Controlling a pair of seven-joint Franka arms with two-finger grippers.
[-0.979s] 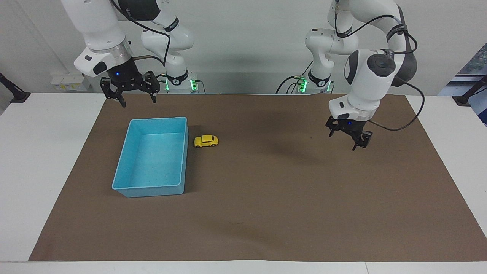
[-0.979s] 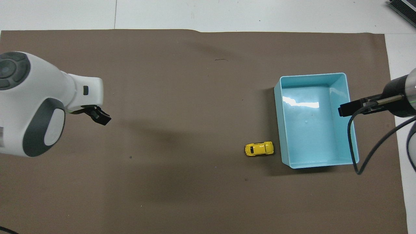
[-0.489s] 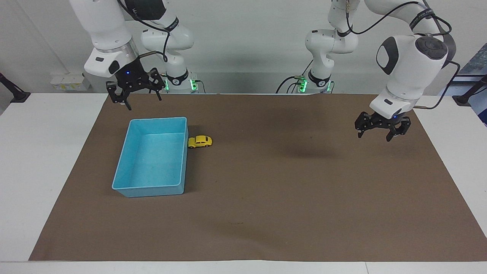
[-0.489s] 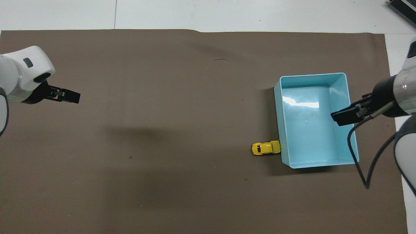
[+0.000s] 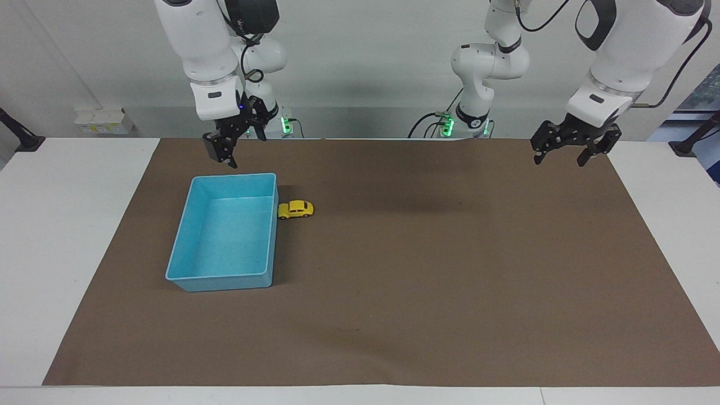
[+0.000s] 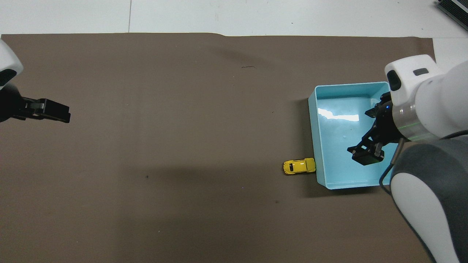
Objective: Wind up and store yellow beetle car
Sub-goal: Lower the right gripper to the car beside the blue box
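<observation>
My right gripper (image 5: 232, 147) has its fingers spread apart with nothing between them. It hangs high in the air above the brown mat (image 5: 427, 270), about over the long wall of the light-blue bin (image 5: 274, 236) on the car's side. In the overhead view the same gripper (image 6: 366, 155) shows over the bin's (image 6: 319, 146) interior, and its height makes it look farther back in the facing view; it is touching nothing.

My left gripper (image 5: 569, 147) also has its fingers released and grasps nothing. It hangs high over the left arm's end of the mat, about midway between the robots' edge and the edge opposite. In the overhead view only its dark tip (image 6: 49, 111) and a bit of the wrist show at the frame's border.

The yellow beetle car (image 5: 296, 209) sits on its wheels on the mat, outside the bin, with one end touching, or just short of touching, the bin's long wall that faces the left arm's end; I cannot tell which. It (image 6: 299, 166) lies beside the part of that wall nearer to the robots. Neither gripper is near it. The bin stands upright on the mat with nothing in it.
</observation>
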